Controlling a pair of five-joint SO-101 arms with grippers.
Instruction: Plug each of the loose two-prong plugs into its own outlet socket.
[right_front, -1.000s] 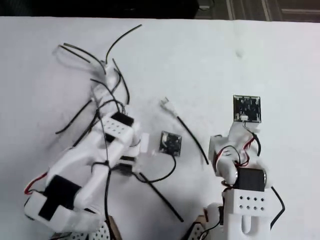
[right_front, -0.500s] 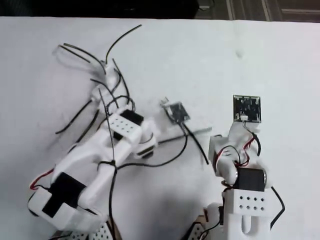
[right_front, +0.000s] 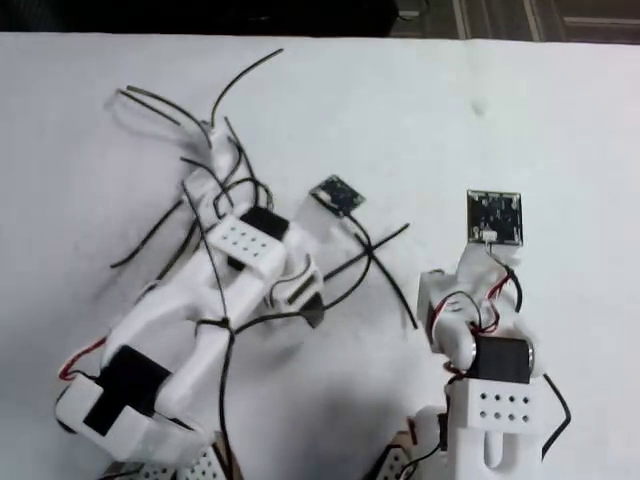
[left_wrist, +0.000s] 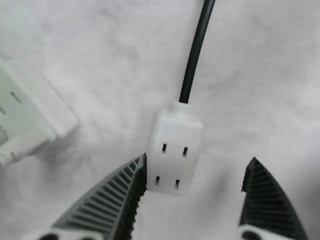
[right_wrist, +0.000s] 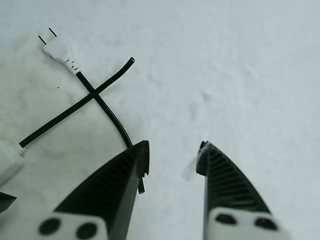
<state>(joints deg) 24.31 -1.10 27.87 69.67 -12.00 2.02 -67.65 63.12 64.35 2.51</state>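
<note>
Working over the white tabletop (right_front: 560, 120), both arms sit low and neither carries anything. The white jointed left arm (right_front: 170, 350) is stretched forward with its wrist pitched down. The left gripper (left_wrist: 197, 161) is spread wide and straddles the white rectangular outlet socket block (left_wrist: 175, 152): one ribbed finger touches the block's side, the other is well apart from it. Judged: the gripper has just moved the socket here and let it go. The socket's black cord (left_wrist: 192, 55) runs straight out ahead of the fingers. The white right arm (right_front: 490, 380) is folded close, its right gripper (right_wrist: 173, 146) parted and empty, nose down over bare table. The white two-prong plug (right_wrist: 55, 47) lies loose well ahead of those fingers and off to one side, prongs pointing away. Its thin black cord (right_wrist: 107, 110) trails back beneath one finger, crossing the socket's cord on the way.
</note>
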